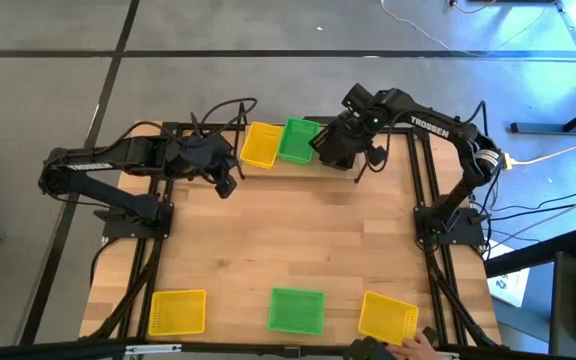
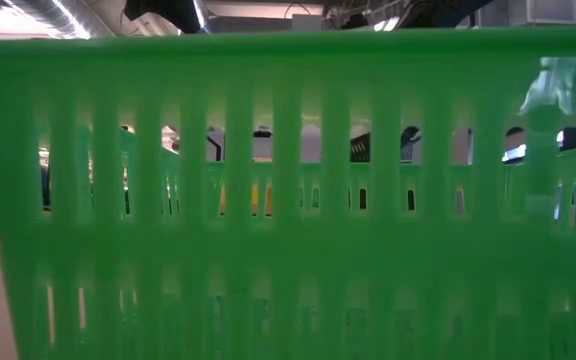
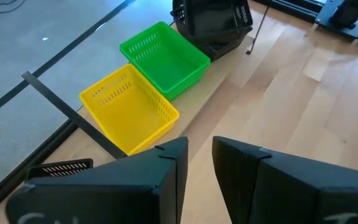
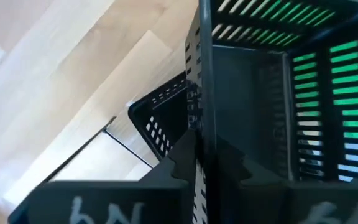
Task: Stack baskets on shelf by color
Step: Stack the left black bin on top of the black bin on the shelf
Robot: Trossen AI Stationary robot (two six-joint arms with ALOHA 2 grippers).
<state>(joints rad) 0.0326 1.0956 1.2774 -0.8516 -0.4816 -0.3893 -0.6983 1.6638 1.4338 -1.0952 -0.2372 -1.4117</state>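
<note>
A yellow basket (image 1: 260, 145) and a green basket (image 1: 298, 140) stand side by side on their bases on the shelf (image 3: 45, 90) at the table's far edge. The left wrist view shows both, yellow (image 3: 129, 109) and green (image 3: 166, 59). My right gripper (image 1: 346, 148) is shut on a black basket (image 3: 213, 18) just right of the green one. A second black basket (image 4: 160, 121) lies beneath it. My left gripper (image 3: 199, 163) is open and hovers over the table, in front of the yellow basket. My right gripper pinches one side wall (image 4: 201, 93) of the black basket at its rim, one finger inside the basket and one outside. The basket is tipped on edge above the second black basket. Whether the two baskets touch, I cannot tell.
Along the near edge lie a yellow basket (image 1: 178, 312), a green basket (image 1: 296, 310) and another yellow basket (image 1: 388, 318). A person's hand (image 1: 420, 345) reaches in beside that last one. The green basket's wall (image 2: 288, 200) fills the low view. Bare wood lies mid-table.
</note>
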